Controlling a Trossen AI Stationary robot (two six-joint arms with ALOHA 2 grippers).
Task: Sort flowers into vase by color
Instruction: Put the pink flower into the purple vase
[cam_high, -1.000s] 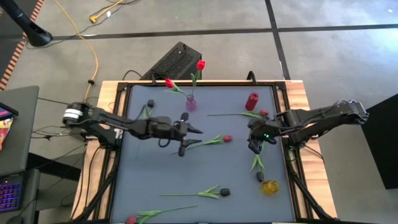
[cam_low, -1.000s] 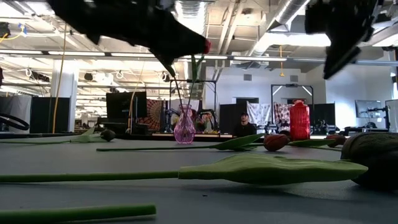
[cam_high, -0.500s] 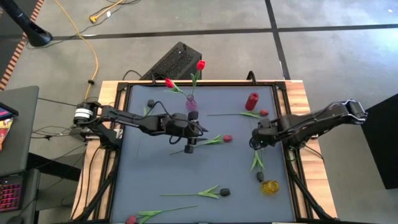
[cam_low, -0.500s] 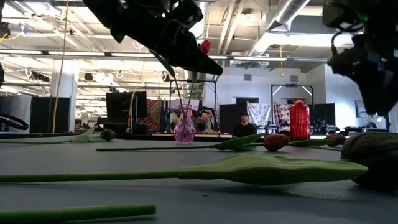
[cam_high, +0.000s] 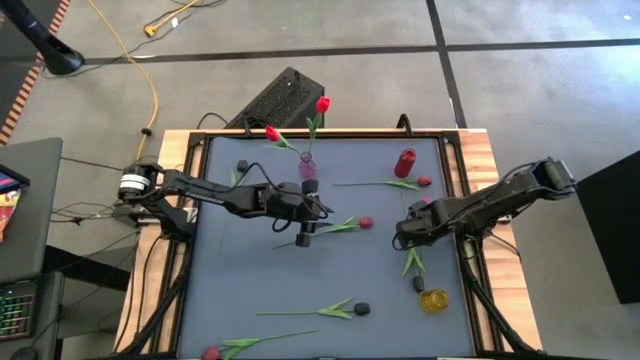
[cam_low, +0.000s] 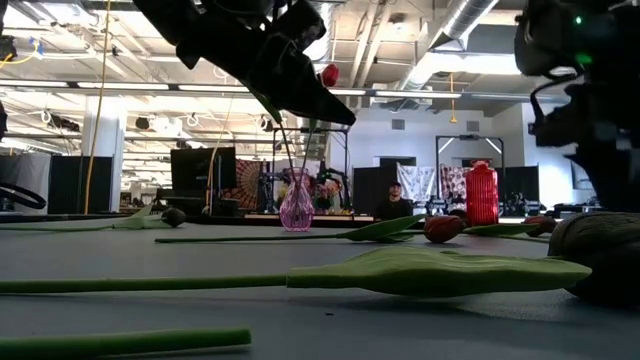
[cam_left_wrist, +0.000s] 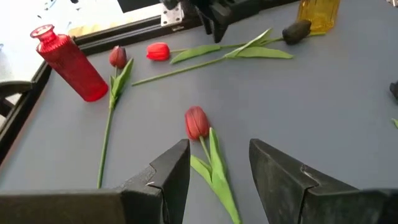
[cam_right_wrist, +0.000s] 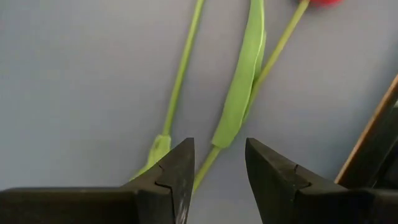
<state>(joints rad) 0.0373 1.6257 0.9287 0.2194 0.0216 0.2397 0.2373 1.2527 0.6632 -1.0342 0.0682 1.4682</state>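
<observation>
A pink glass vase stands at the table's far middle with two red tulips in it. A red vase stands to its right. My left gripper is open and points at a maroon-red tulip that lies flat just ahead of its fingers, clear of them. My right gripper is open and points down over two green stems and a long leaf that lie on the table. Both grippers hold nothing. Other tulips lie scattered on the grey table.
A yellow vase stands upright at the near right, with a dark tulip head beside it. Loose tulips lie at the near left, the far left and beside the red vase. A black frame borders the table.
My left gripper has moved a little toward the table's right edge, rolled, and then kept still. My right gripper has come down toward the stems at the table's right and rolled about its pointing line. No flower has moved.
</observation>
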